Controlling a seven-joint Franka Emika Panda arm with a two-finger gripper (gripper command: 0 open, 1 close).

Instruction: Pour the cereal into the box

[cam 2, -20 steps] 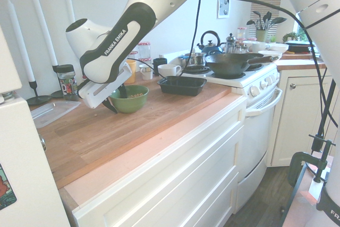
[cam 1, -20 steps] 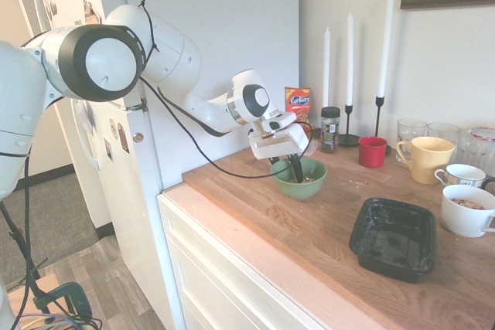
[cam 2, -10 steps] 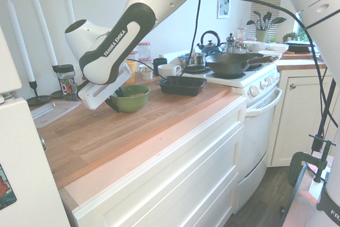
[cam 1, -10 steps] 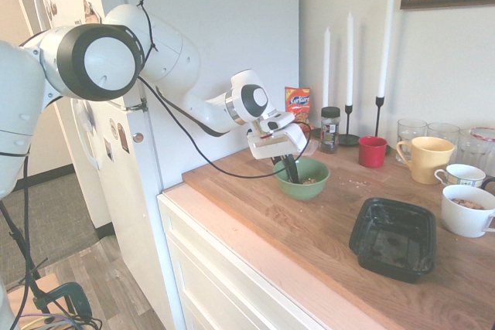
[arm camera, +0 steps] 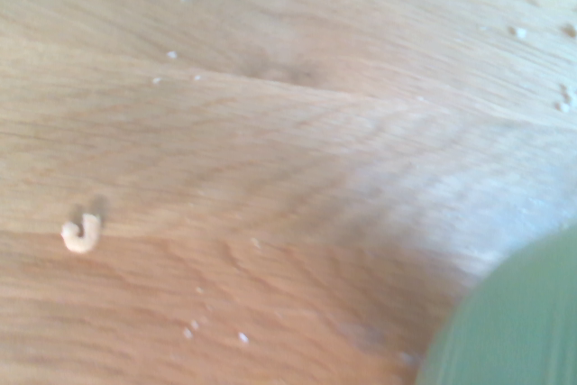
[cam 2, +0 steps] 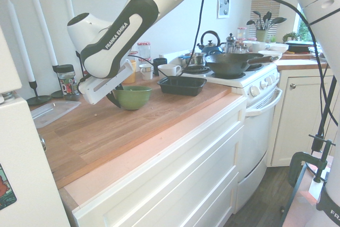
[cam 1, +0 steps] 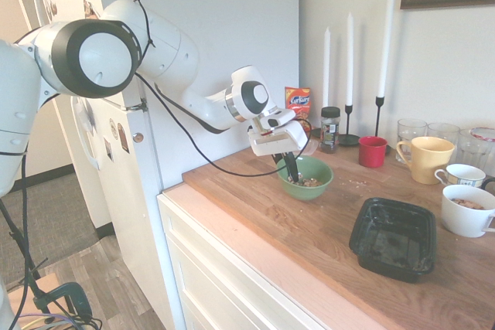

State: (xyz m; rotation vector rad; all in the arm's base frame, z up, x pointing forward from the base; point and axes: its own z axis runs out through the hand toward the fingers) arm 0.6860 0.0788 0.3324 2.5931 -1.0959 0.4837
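Observation:
Tan cereal [cam 1: 312,182] lies in a green bowl [cam 1: 309,178] on the wooden counter [cam 1: 309,229], at its left back. My gripper [cam 1: 291,168] is shut on the bowl's left rim, one finger inside and one outside. The second exterior view shows the bowl [cam 2: 132,98] under the gripper [cam 2: 114,98], which reaches down from the left. The box, a black tray [cam 1: 393,237], sits apart to the right near the counter's front edge; it is also in the second exterior view as the black tray [cam 2: 182,85]. In the wrist view the green bowl [arm camera: 514,322] fills a corner and one loose cereal piece [arm camera: 81,233] lies on the wood.
Behind the bowl stand a spice jar [cam 1: 330,128], an orange-red snack bag [cam 1: 297,102], white candles [cam 1: 349,48] and a red cup [cam 1: 372,151]. A yellow mug [cam 1: 426,158], white mugs [cam 1: 466,210] and glasses crowd the far right. A clear flat container [cam 2: 53,111] lies by the fridge [cam 1: 224,44].
The fingers have closed on the bowl's rim. The bowl sits about where it was, and the gripper has risen slightly.

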